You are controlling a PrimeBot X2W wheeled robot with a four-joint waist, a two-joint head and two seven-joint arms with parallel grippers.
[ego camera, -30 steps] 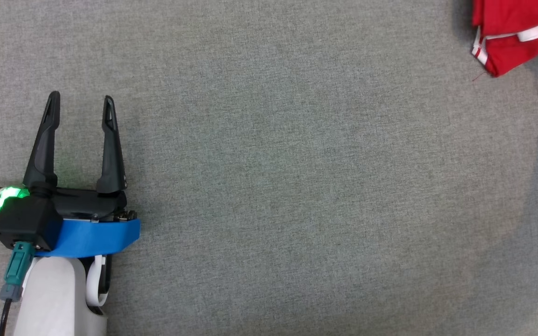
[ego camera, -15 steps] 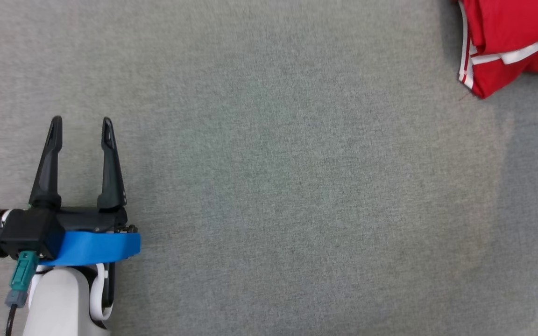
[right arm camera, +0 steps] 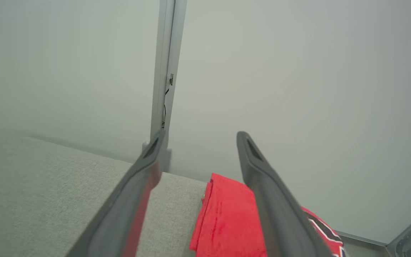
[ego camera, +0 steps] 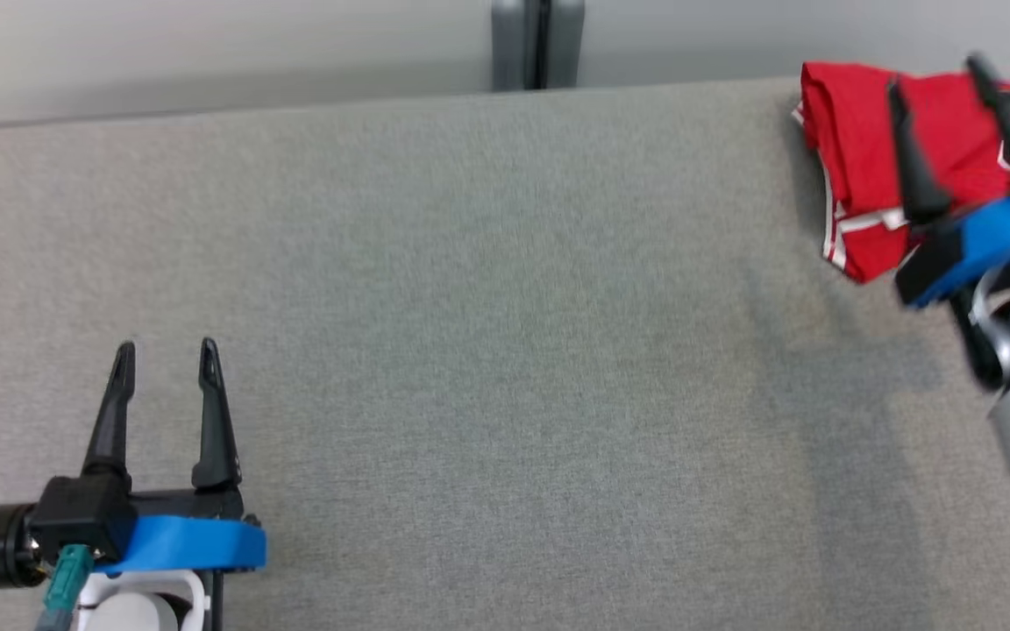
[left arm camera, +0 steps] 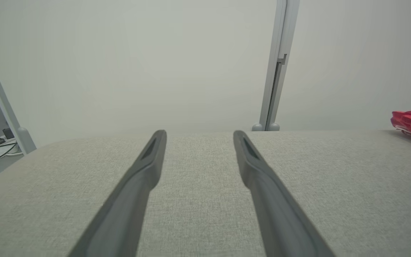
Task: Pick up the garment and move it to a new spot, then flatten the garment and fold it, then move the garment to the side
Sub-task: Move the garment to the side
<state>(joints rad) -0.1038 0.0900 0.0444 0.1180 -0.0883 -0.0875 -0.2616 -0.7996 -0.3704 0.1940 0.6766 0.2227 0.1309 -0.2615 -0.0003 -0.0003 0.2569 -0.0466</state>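
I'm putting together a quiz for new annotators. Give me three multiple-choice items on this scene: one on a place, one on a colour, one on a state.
1. Where does the garment lie on the grey table?
A. At the near edge, on the robot's left
B. At the far edge, on the robot's right
C. In the middle

2. What colour is the trim on the red garment?
A. Yellow
B. Green
C. White

3. How do the jaws of the left gripper stand?
A. Apart, with nothing between them
B. Closed on the garment
C. Closed and empty

Answers:
1 B: the head view shows it by the table's far edge at the upper right.
2 C: white stripes run along its lower hem.
3 A: only bare grey fabric shows between the two dark fingers.
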